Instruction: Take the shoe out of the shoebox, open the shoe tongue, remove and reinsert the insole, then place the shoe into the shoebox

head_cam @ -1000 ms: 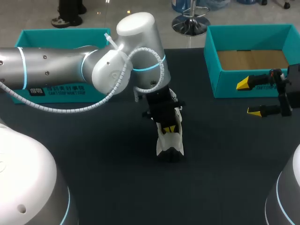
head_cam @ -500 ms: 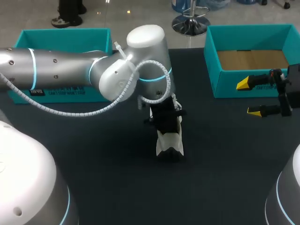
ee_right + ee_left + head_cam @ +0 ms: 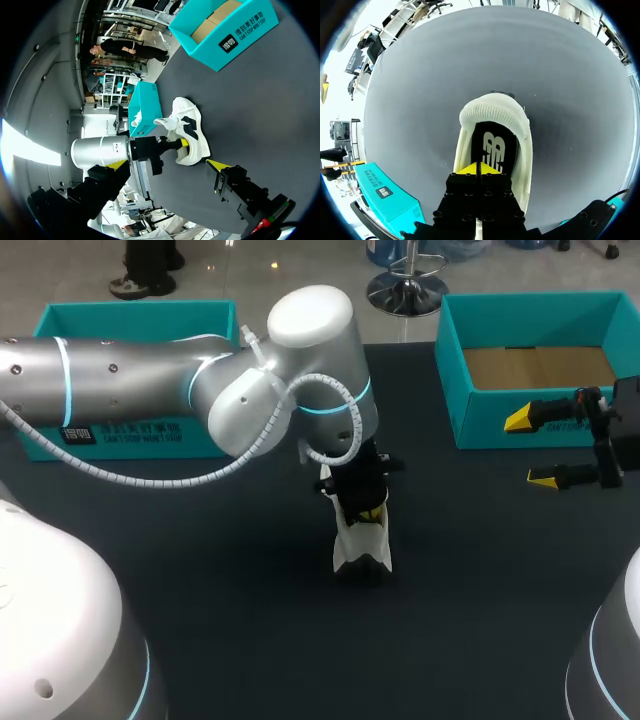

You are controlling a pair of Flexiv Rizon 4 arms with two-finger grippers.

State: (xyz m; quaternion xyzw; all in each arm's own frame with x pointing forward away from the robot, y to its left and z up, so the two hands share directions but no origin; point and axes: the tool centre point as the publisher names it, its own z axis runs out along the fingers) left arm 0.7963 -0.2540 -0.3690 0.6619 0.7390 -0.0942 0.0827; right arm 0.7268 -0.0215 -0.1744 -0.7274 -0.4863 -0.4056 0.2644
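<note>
Dark table (image 3: 200, 640). Left arm (image 3: 120, 390) in from 9 o'clock, wrist hiding shoe's front in head view. Open shoebox (image 3: 480, 420) at 2 o'clock, second teal box (image 3: 140, 318) at 10. White shoe (image 3: 362, 540) at table centre, outside both. Right gripper (image 3: 530, 448) at 3 o'clock, released, holding nothing. Left gripper (image 3: 479, 169) inside shoe, tips clenched together over black insole (image 3: 492, 147); visible in all three views.

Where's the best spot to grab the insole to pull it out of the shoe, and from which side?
Grip the insole at its heel end, coming down from above through the opening of the shoe. Only that rear stretch lies bare; the front runs under the white upper, so a pinch there is probably blocked. The left gripper is at that end.
</note>
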